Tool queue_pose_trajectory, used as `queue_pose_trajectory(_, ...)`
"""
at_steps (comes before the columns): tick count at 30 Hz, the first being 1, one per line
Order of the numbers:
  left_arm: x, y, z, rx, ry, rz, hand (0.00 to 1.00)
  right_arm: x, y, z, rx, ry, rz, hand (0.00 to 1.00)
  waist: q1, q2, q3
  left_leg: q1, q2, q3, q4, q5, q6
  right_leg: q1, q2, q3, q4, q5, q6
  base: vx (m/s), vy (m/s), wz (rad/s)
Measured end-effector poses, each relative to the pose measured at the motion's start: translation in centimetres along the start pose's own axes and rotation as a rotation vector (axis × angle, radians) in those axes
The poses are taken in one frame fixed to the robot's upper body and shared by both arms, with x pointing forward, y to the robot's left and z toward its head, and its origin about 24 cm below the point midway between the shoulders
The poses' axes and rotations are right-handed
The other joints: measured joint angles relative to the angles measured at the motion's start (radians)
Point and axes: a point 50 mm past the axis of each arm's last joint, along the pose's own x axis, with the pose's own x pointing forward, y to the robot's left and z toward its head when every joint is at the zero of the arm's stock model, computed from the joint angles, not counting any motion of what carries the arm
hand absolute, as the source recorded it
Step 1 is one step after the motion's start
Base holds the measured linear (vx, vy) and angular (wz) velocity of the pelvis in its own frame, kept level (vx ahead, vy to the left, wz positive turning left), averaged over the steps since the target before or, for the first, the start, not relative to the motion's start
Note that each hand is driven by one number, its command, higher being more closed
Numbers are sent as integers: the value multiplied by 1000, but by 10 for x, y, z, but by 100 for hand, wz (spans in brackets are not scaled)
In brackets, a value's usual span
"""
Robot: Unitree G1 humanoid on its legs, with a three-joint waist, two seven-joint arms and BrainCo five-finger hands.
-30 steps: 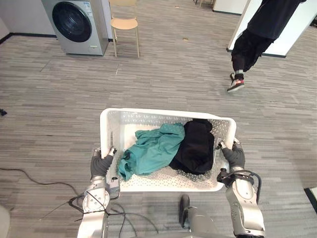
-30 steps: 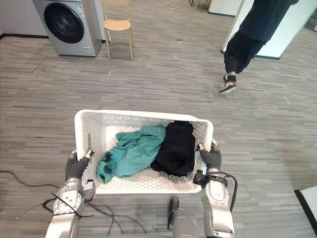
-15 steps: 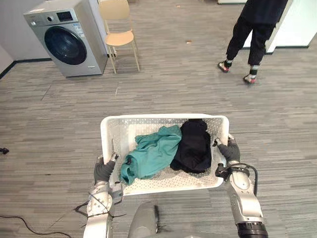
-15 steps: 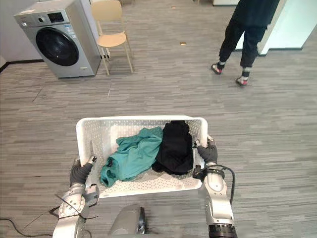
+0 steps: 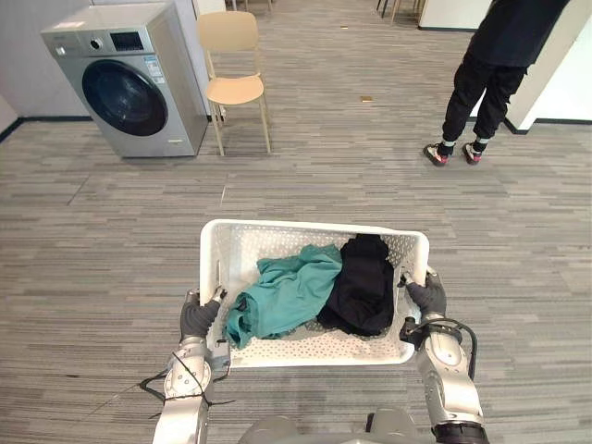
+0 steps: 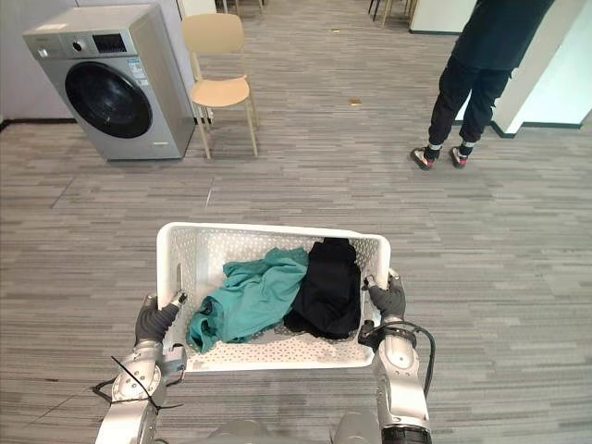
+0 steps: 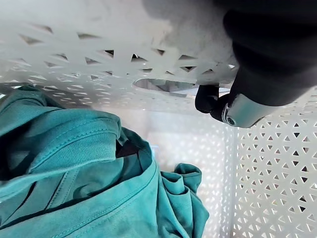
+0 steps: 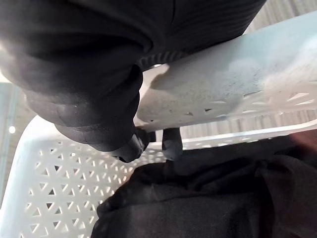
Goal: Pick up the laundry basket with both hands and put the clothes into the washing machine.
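The left hand [image 5: 197, 317] and right hand [image 5: 427, 296] are each clenched through a side handle of the laundry basket [image 5: 314, 230], clothes [image 5: 289, 296] heaped inside. The washing machine [image 5: 129, 79] stands well apart, ahead-left; a slipping hold could tip the load, or the basket might clip the chair [image 5: 236, 88]

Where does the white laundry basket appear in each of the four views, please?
Left eye view: laundry basket, lower centre.
Right eye view: lower centre too.
Left wrist view: perforated wall behind the teal garment.
Right wrist view: rim beside the black garment.
Shared landmark: both garments inside it.
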Motion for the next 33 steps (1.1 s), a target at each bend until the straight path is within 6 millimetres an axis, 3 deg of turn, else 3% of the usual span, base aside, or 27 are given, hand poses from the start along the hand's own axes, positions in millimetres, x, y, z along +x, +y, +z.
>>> queue_pose_trajectory(1,0,1,0,1,1,2,100,0,0,0,1,2,1,100,0,1,0,10,6,-1,0,-7,-13,1,5,-13,-69,0,-1,270,-51,4)
queue_pose_trajectory(2,0,2,-1,4,3,11,100,-1,0,-2,1,7,-1,100,0,-1,-1,29,15,0,3,-21,-38,11,34,-22,-248,9,-4,287,-72,9)
queue_pose_trajectory(3,0,3,-1,6,3,23,100,-2,1,-2,2,9,3,100,0,-8,-5,44,18,1,16,-41,-70,33,67,-10,-419,90,-27,299,-86,9)
queue_pose_trajectory(4,0,4,-1,9,3,23,100,-2,2,-3,2,12,5,100,0,-20,-9,50,14,1,29,-51,-83,41,80,-7,-490,172,-44,321,-121,4)
queue_pose_trajectory(6,-6,-2,-9,-21,42,28,100,-4,-3,-5,-28,17,5,100,5,10,-30,16,57,3,170,-60,-128,122,116,-17,-626,260,-62,333,-38,-9)
queue_pose_trajectory(8,-6,-4,-9,-15,39,12,100,-4,-6,-4,-32,13,-8,100,6,-3,-32,-11,84,13,152,-77,-112,165,116,-16,-697,278,-58,255,-22,-4)
queue_pose_trajectory(10,-5,-7,-8,-24,36,6,100,-4,-8,-4,-28,12,-21,100,10,-21,-35,7,146,21,-36,-49,-127,193,127,-16,-755,295,-44,205,0,-14)
queue_pose_trajectory(13,-7,-5,-11,-10,49,6,100,-11,-10,-11,-21,40,-28,100,25,-35,-54,32,127,31,-55,-35,-116,246,127,-11,-862,356,-37,127,108,-19)
queue_pose_trajectory(14,-7,6,-13,23,53,9,100,-10,-2,-24,7,85,-10,100,25,-74,-60,-43,91,-10,-85,28,-98,279,59,6,-889,347,0,57,63,-2)
queue_pose_trajectory(21,-10,7,-16,24,67,13,100,-11,-4,-26,0,90,-13,100,26,-70,-62,-52,93,1,-87,29,-99,261,60,13,-885,347,0,-1,-1,-4)
queue_pose_trajectory(26,-23,10,-33,30,140,18,100,-20,-8,-45,-16,169,-7,100,22,-63,-56,-85,95,-1,-125,53,-113,188,62,16,-857,341,-2,11,-40,-5)
queue_pose_trajectory(29,-28,5,-50,28,215,8,100,-24,-15,-57,-42,228,-15,100,7,-51,-21,-102,94,-51,-140,67,-120,92,48,13,-654,223,-3,46,-89,37)
queue_pose_trajectory(32,-35,10,-61,40,267,18,100,-33,-14,-67,-54,278,-7,100,-18,-56,0,-123,114,-137,-73,34,-140,93,59,13,-529,82,-6,108,-188,88)
queue_pose_trajectory(33,-37,12,-63,40,276,26,100,-34,-11,-68,-57,284,6,100,-16,-56,8,-121,126,-142,-48,26,-136,112,69,8,-531,62,-5,161,-266,58)
